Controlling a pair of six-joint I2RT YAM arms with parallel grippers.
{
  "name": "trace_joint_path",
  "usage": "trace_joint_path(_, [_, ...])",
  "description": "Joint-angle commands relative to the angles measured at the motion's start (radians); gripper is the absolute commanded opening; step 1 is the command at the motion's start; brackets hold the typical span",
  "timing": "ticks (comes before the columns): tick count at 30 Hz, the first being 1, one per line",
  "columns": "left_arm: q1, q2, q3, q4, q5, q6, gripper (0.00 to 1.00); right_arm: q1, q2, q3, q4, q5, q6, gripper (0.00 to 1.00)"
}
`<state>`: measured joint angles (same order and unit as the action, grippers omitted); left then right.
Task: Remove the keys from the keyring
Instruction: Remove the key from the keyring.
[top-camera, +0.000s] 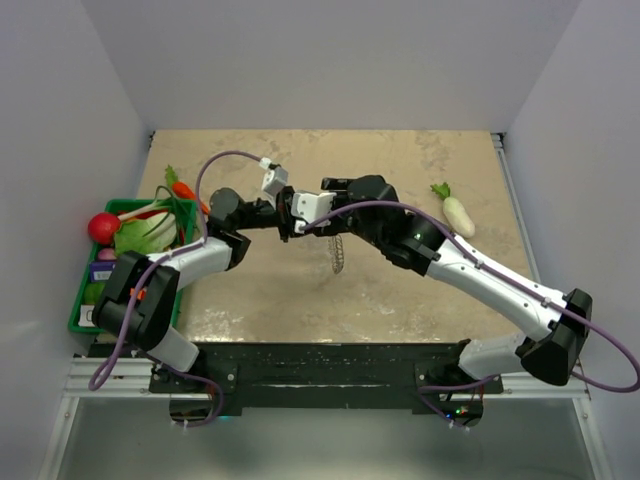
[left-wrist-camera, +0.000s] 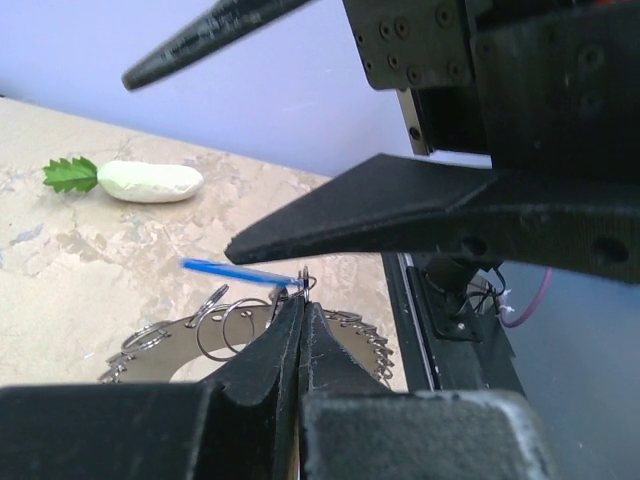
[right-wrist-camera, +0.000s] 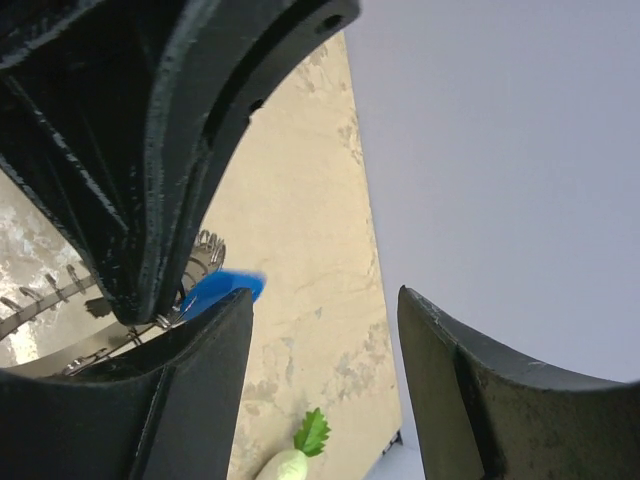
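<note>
My left gripper (left-wrist-camera: 300, 296) is shut, pinching a small metal ring at its tips. The blue-headed key (left-wrist-camera: 234, 271) sticks out to the left from that ring. The grey coiled keyring (left-wrist-camera: 345, 335) and some thin split rings hang just behind the fingers; in the top view the keyring (top-camera: 338, 255) dangles below both grippers, above the table. My right gripper (right-wrist-camera: 325, 300) is open. The key's blue head (right-wrist-camera: 222, 289) shows beside its left finger (right-wrist-camera: 200, 380), outside the gap. The two grippers (top-camera: 290, 213) meet tip to tip in the top view.
A white radish with green leaves (top-camera: 457, 212) lies at the right of the table and shows in both wrist views (left-wrist-camera: 150, 182) (right-wrist-camera: 285, 466). A green basket (top-camera: 85, 300) of vegetables stands at the left edge, with a carrot (top-camera: 182, 190) beside it.
</note>
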<state>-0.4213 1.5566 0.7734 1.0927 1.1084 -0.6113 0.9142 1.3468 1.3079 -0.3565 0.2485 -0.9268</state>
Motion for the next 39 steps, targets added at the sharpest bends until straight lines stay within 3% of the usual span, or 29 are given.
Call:
trace_joint_path(1, [-0.001,-0.006,-0.006,0.162,0.019,-0.062,0.0,-0.014,-0.041,0.083,-0.038,-0.054,0.068,0.63])
trace_joint_path(10, [-0.001,0.02,-0.039,0.449,0.068,-0.26,0.0,-0.035,-0.041,0.159,-0.085,-0.135,0.153,0.63])
trace_joint_path(14, [0.0,0.026,-0.042,0.518,0.077,-0.329,0.0,-0.127,-0.07,0.2,-0.127,-0.28,0.215,0.61])
trace_joint_path(21, [0.001,0.048,-0.046,0.726,0.087,-0.469,0.0,-0.215,-0.156,0.052,-0.127,-0.5,0.233,0.56])
trace_joint_path(29, [0.003,0.033,-0.048,0.753,0.09,-0.487,0.0,-0.354,-0.202,-0.084,-0.156,-0.853,0.243,0.54])
trace_joint_path(39, [0.007,0.022,-0.046,0.763,0.093,-0.49,0.0,-0.351,-0.107,-0.102,-0.202,-0.997,0.207,0.59])
